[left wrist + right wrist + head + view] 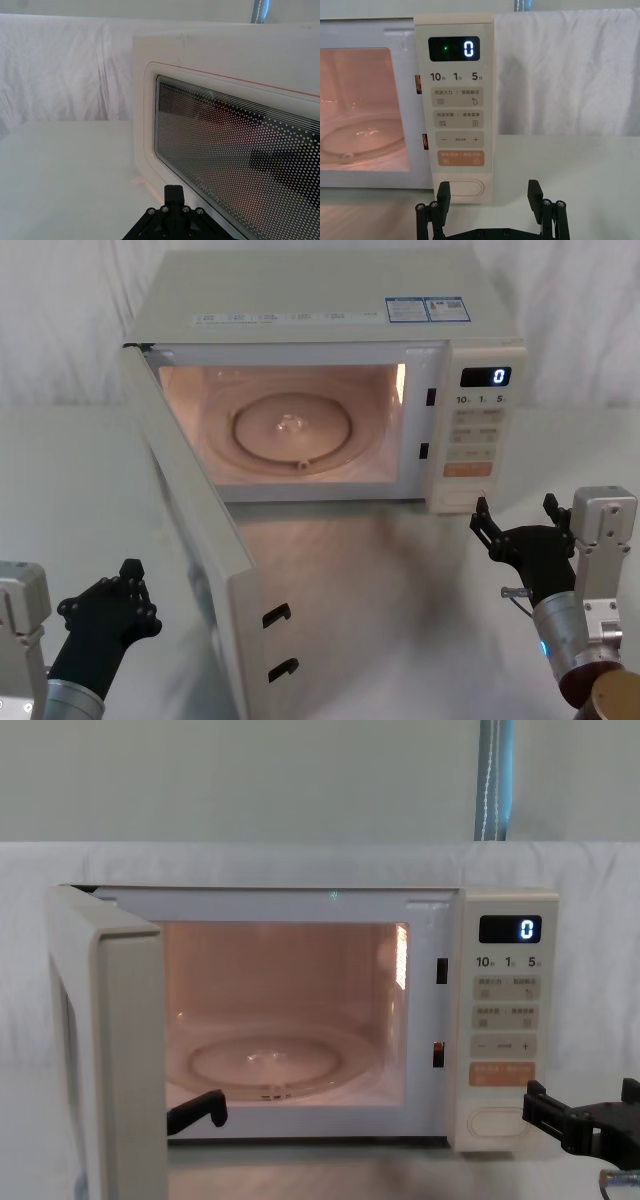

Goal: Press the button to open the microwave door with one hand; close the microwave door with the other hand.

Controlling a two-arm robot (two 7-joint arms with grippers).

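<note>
The left gripper [128, 592] hangs near the outer face of the door [195, 530], fingers together. The door stands swung wide from the microwave [330, 340], cavity lit. The right gripper [515, 520] sits just before the button [462, 188] at the panel's foot, fingers spread, not touching.
</note>
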